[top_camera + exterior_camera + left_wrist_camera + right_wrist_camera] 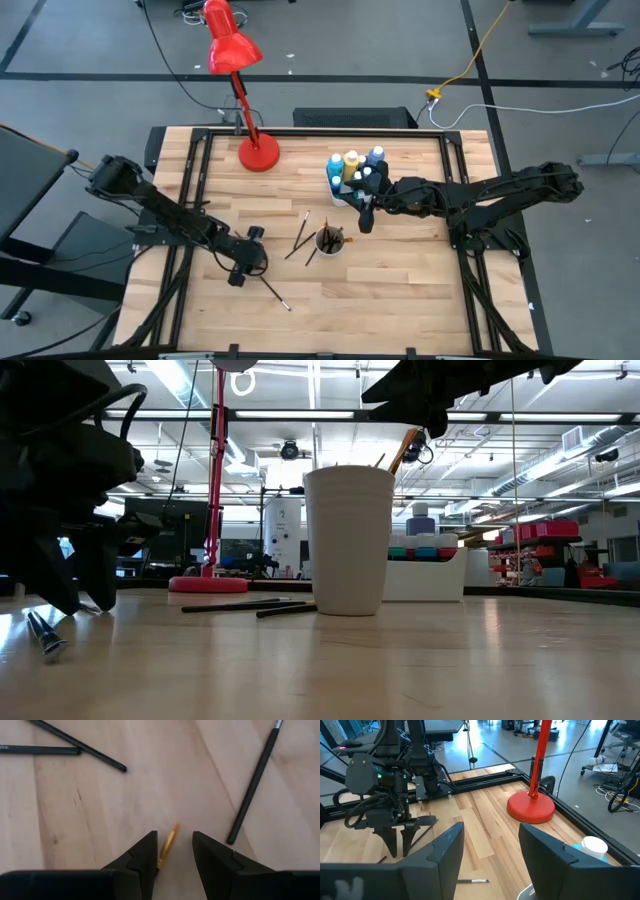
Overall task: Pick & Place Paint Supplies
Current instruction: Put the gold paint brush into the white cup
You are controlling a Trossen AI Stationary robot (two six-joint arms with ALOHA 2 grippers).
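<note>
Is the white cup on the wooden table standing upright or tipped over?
Upright. The white cup stands on its base in the low view, rim level, with brush handles poking out the top; from above its round mouth faces up.

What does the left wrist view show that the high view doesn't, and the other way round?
Only the left wrist view: the gold and orange tip end of a dark-handled brush lying between the open left gripper fingers, hidden under the gripper from above.

Only the high view: the red lamp, the tray of paint bottles, the white cup holding brushes, and the open right gripper hovering beside the bottles.

Both: the wooden table and black brushes lying loose on it near the left gripper.
</note>
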